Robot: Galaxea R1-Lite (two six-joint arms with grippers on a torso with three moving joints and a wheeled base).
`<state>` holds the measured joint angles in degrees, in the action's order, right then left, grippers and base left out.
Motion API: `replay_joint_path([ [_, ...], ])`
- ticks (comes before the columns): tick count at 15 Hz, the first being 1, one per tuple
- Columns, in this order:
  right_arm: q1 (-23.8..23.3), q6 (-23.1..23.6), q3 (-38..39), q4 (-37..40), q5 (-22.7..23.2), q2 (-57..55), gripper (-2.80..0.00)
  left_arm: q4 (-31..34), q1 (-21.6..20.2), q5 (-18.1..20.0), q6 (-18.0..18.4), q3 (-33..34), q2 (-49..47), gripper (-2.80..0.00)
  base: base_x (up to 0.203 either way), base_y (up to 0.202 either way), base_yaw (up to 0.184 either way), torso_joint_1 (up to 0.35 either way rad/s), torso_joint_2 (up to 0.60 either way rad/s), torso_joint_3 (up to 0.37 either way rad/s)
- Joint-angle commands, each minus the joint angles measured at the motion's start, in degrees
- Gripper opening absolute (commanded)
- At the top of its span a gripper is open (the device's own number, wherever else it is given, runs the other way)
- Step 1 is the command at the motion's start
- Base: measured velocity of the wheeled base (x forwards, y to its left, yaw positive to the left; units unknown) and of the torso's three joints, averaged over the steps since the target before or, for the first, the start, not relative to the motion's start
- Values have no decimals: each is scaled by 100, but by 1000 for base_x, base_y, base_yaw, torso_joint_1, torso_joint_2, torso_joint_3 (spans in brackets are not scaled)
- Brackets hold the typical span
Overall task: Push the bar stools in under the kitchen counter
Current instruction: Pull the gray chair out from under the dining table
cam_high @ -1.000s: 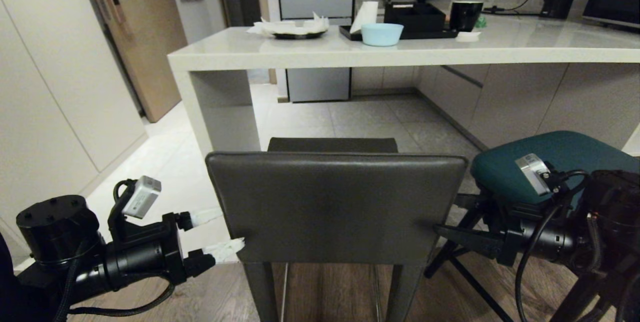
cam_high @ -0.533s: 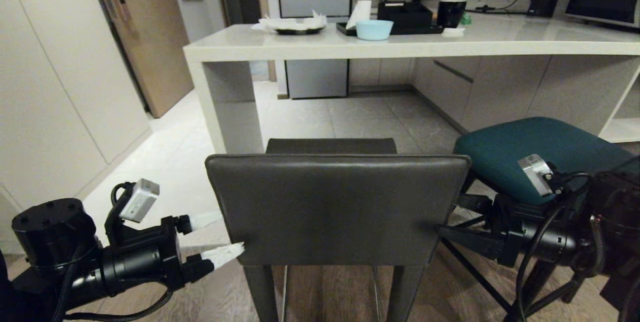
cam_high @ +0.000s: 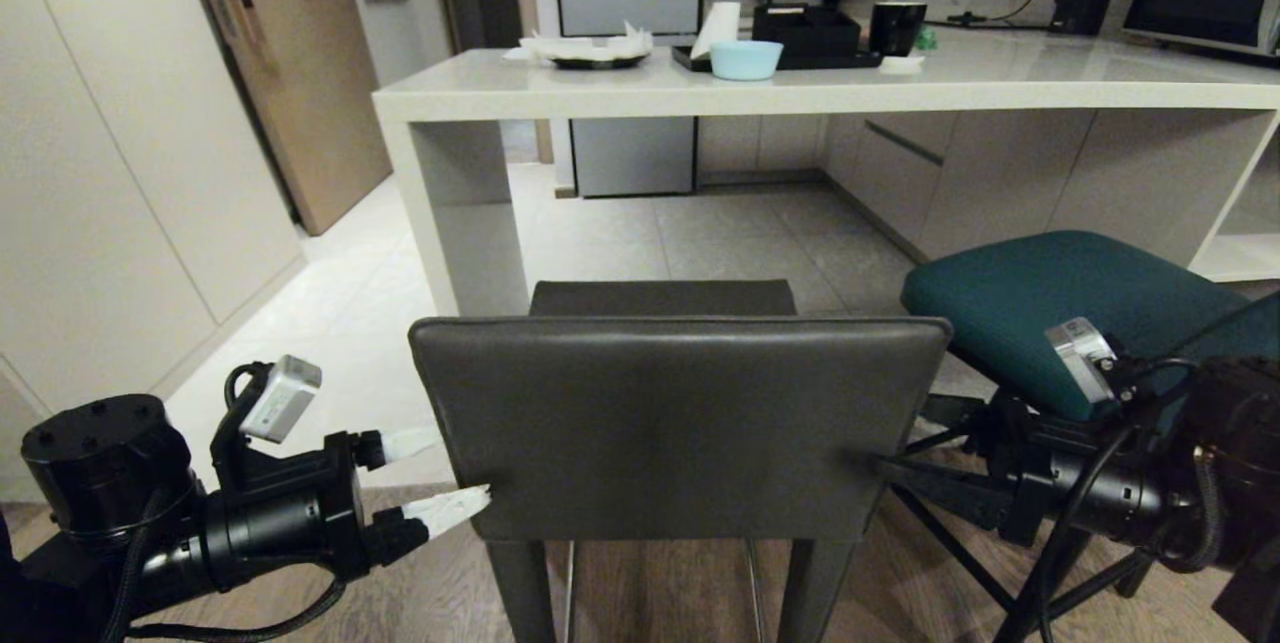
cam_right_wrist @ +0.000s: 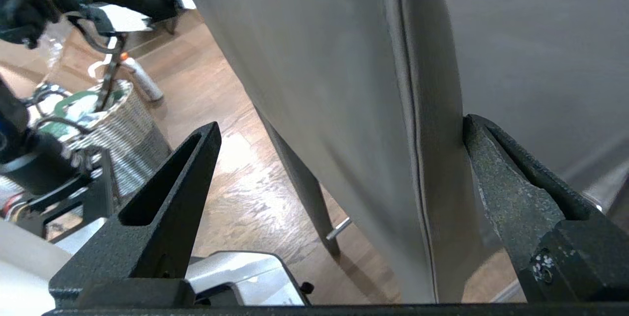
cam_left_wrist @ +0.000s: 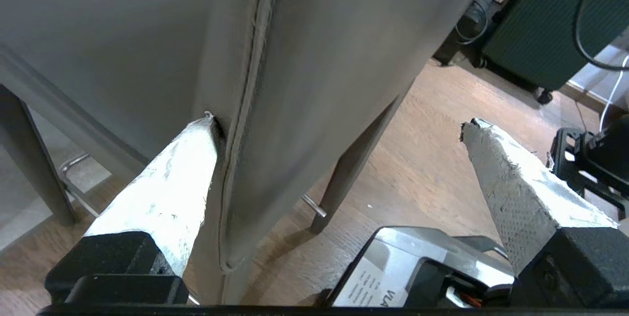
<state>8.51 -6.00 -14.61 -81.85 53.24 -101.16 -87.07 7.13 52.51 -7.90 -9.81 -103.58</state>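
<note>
The dark grey bar stool (cam_high: 680, 423) stands right in front of me with its low back toward me. My left gripper (cam_high: 462, 466) is open astride the back's left edge (cam_left_wrist: 255, 85), one white finger (cam_left_wrist: 167, 193) against the leather. My right gripper (cam_high: 900, 448) is open astride the right edge (cam_right_wrist: 427, 109), one black finger (cam_right_wrist: 511, 193) touching it. In the wrist views the left gripper (cam_left_wrist: 339, 122) and the right gripper (cam_right_wrist: 341, 123) stand wide. The teal bar stool (cam_high: 1060, 303) is at the right, behind my right arm. The kitchen counter (cam_high: 800, 98) lies ahead, with open knee space beneath.
Tall white cabinets (cam_high: 120, 173) and a wooden door (cam_high: 290, 73) line the left. On the counter are a blue bowl (cam_high: 745, 59), a black tray (cam_high: 810, 33) and a plate of napkins (cam_high: 590, 51). A wicker basket (cam_right_wrist: 113, 129) stands on the wood floor behind.
The whole view has shifted: the counter now looks a little smaller and the teal stool sits further left. Both grippers stay open on the grey stool's back.
</note>
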Motion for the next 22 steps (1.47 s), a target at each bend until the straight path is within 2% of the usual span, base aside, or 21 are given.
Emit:
replay_joint_path([
  [1, -63, -6, 158, -185, -51, -25, 0, -60, 64, 23, -19, -12, -3, 0, 0, 0, 0, 0, 0, 0],
  [6, -502, -11, -62, -208, -290, -384, 0, -60, 567, 15, -158, 47, 467, 0, 0, 0, 0, 0, 0, 0],
  [10, -526, 2, -275, -208, -856, -704, 0, -60, 1054, 12, -159, 245, 676, 0, 0, 0, 0, 0, 0, 0],
  [12, -507, 2, -501, -203, -997, -835, 0, -60, 1220, 3, -159, 287, 726, 0, 0, 0, 0, 0, 0, 0],
  [16, -395, 2, -791, -199, -1289, -1152, 0, -60, 1414, -4, -159, 393, 778, 0, 0, 0, 0, 0, 0, 0],
  [20, -253, 2, -798, -200, -1368, -1152, 0, -60, 1493, -47, -168, 410, 769, 0, 0, 0, 0, 0, 0, 0],
  [22, -283, 11, -707, -208, -1377, -1138, 0, -60, 1363, -159, -176, 419, 790, 0, 0, 0, 0, 0, 0, 0],
])
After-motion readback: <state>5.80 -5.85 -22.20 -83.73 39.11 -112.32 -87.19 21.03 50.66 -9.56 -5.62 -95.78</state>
